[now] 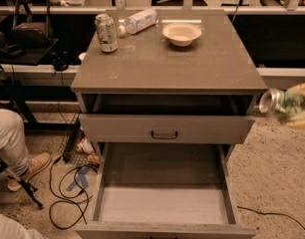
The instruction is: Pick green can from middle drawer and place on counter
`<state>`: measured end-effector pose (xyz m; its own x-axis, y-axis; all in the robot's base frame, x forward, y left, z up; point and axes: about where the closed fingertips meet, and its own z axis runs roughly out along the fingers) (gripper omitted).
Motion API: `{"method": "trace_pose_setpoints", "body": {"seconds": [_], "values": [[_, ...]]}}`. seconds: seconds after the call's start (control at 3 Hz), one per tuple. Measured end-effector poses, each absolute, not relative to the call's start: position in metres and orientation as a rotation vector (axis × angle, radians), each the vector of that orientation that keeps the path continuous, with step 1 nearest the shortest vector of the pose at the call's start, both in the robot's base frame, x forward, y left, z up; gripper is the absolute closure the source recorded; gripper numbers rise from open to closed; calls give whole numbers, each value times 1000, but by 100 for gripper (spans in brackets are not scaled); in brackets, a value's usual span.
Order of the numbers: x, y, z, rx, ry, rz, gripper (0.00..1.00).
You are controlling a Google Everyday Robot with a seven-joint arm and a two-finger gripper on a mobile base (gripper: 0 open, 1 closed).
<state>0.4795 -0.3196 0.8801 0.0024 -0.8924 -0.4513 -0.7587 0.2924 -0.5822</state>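
The green can [277,102] hangs on its side in the air at the right edge of the view, silver end towards the cabinet, just above counter height. My gripper [291,106] comes in from the right edge. Its pale fingers [301,90] are shut on the can from above and below. The middle drawer [162,203] is pulled wide open at the bottom, and its flat grey floor is bare.
On the counter stand a white-and-green can [106,32], a plastic bottle lying down [137,21] and a pale bowl [181,34]. The upper drawer with a dark handle [164,134] sits above. A person's leg and shoe [20,156] and cables [68,193] are at the left.
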Motion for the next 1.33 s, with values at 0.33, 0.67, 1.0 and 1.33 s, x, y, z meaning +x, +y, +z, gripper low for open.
{"method": "trace_pose_setpoints", "body": {"seconds": [0.33, 0.67, 1.0, 1.33], "values": [[521, -298, 937, -1507, 1677, -229, 100], [576, -237, 970, -1591, 1594, -212, 100], [578, -235, 967, -1595, 1596, -205, 100], [615, -206, 934, -1659, 1600, -110, 100]]}}
